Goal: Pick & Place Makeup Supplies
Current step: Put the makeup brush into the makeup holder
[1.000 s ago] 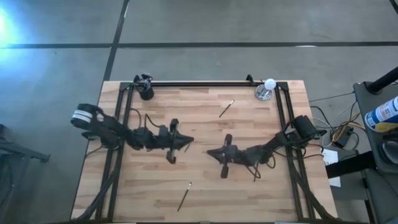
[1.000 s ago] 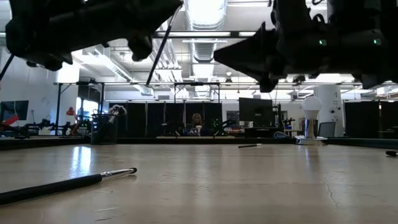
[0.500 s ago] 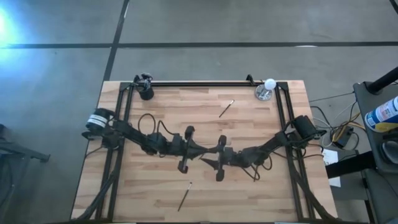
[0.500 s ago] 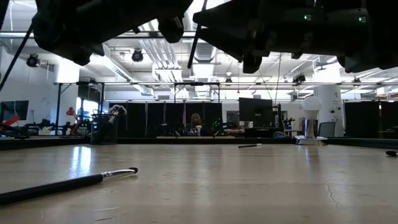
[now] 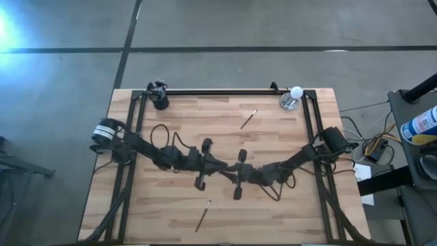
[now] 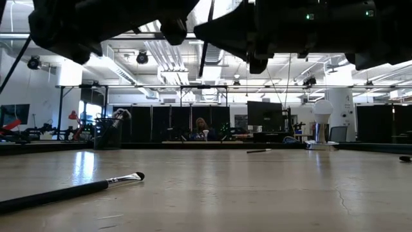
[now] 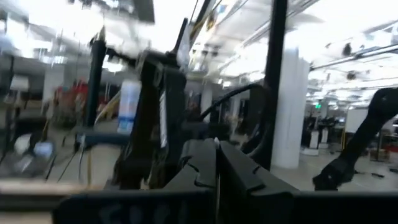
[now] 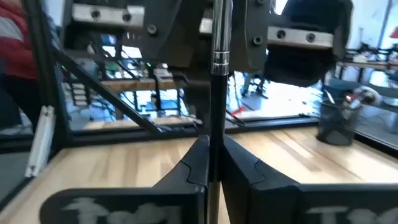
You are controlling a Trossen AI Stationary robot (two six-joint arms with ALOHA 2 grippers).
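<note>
Mid-table handover: right gripper clamps thin dark-handled, silver-ferruled makeup brush | left gripper, at its 9 o'clock, pinched on same brush | tip hidden.

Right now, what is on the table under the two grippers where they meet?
Bare wood under the left gripper and right gripper; the arms hide some of it. The nearest loose brush lies clear, toward the front edge.
</note>
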